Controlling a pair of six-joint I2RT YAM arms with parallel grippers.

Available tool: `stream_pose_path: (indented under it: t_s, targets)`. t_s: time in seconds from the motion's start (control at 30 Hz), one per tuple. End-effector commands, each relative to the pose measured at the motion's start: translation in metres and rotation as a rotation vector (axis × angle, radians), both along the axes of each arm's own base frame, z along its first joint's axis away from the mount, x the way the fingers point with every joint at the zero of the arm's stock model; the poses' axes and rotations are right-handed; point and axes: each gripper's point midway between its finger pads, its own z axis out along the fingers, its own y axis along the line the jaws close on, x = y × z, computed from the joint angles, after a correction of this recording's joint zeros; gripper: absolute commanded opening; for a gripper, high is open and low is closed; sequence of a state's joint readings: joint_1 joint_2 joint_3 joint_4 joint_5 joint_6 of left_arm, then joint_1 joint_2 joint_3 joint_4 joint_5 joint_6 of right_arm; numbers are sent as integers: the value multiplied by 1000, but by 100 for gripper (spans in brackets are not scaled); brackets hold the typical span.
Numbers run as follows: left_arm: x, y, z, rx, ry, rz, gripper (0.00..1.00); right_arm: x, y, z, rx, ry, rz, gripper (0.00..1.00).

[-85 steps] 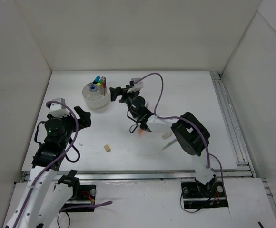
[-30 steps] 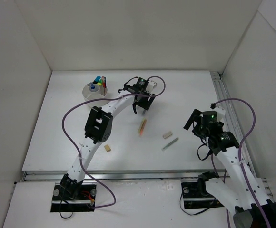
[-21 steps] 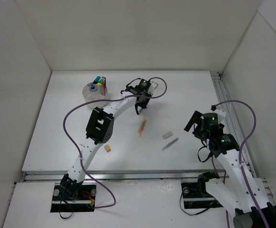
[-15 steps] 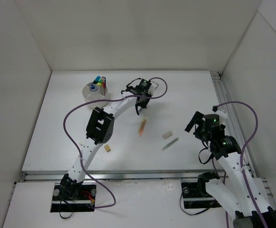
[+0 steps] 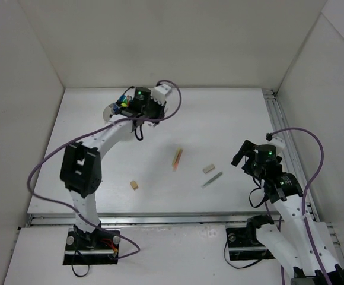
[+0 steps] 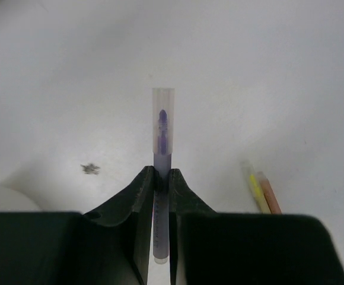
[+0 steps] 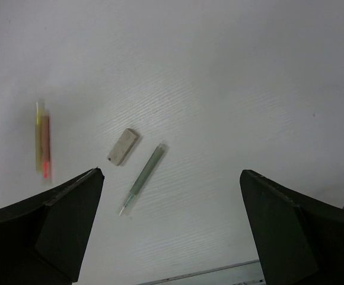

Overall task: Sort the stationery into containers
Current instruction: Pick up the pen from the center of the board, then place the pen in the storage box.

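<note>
A white table (image 5: 237, 119) is shown. On it, a round white bowl (image 5: 108, 111) is set at the far left. 2 thin pens (image 5: 177, 158) are laid side by side mid-table, a beige eraser (image 5: 208, 168) just beside a grey-green pen (image 5: 212, 179), and a front eraser (image 5: 134, 185) well apart, nearer the bases.

the divided bowl (image 5: 110, 114) sits at the far left of the table (image 5: 231, 119), with highlighters (image 5: 122, 103) standing in its far side; just right of it the left gripper (image 6: 162, 176) has a pen (image 6: 162, 119) between its fingers; mid-table two pens (image 5: 177, 158) lie side by side; right of them lies an eraser (image 5: 208, 168), with a thin pen (image 5: 212, 179) just before it; another eraser (image 5: 134, 185) lies nearer the front, left of centre
</note>
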State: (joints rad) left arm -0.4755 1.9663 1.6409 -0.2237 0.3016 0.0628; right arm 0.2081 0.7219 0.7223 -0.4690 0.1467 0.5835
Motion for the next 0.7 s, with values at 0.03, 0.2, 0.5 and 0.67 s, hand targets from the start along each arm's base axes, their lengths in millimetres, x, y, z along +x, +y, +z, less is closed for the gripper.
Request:
stream_pose_path:
  t_s: [0.03,0.2,0.5,0.67]
  targets:
    - [7,19,130,-245,-365,-63,0,7,-2,7,-12,-24,-2,98]
    - [-10,73,142,-391,-452,-57,0,10,-4,13,-31,-37,3,98]
    - [7,130,156,-477,-576,-22,0,13,-12,25,-77,-62,-16,98]
    - [15,145,150,-461,-625,18,0,21,-15,31,-111,-55,-13,98]
